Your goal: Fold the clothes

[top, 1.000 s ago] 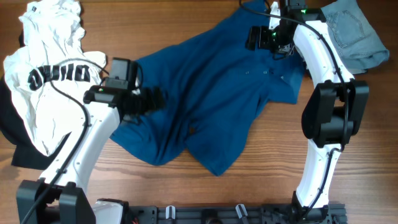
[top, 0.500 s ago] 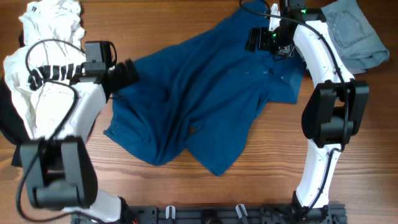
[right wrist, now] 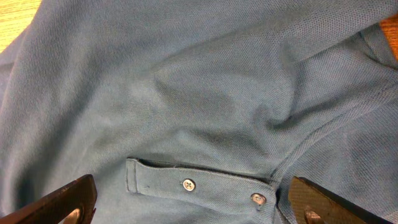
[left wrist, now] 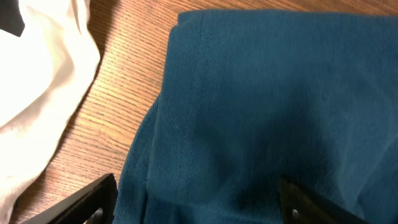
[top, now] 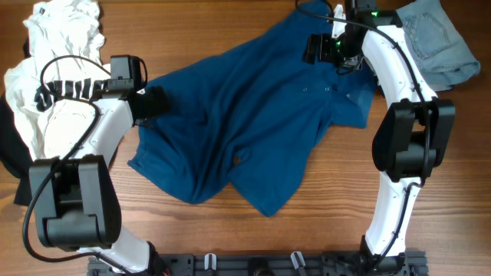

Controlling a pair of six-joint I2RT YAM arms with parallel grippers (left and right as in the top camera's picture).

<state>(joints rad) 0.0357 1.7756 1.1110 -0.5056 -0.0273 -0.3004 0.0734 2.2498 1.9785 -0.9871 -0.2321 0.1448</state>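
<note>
Overhead view, left to right. A black cloth garment point(top: 9, 153) lies partly cut off at the table edge, its shape unreadable. Over it sits a crumpled white tee with black lettering point(top: 23, 92), unfolded. The left gripper point(top: 153, 101) hangs at the left edge of the large dark teal-blue shirt point(top: 245, 130). In the left wrist view its fingers stand spread, straddling that edge point(left wrist: 196, 202) and pinching nothing.

The shirt lies spread but rumpled across the middle of the brown wooden table point(top: 330, 192), with no fold made. The right gripper point(top: 316, 47) hovers over the collar end. In the right wrist view its fingers stand wide apart above the button placket point(right wrist: 193, 205), gripping nothing. Pale-blue denim jeans point(top: 433, 38) lie bunched at the far right corner.

Assessment: no garment is folded and the whole task remains. Whether either gripper's fingertips touch the cloth cannot be made out.
</note>
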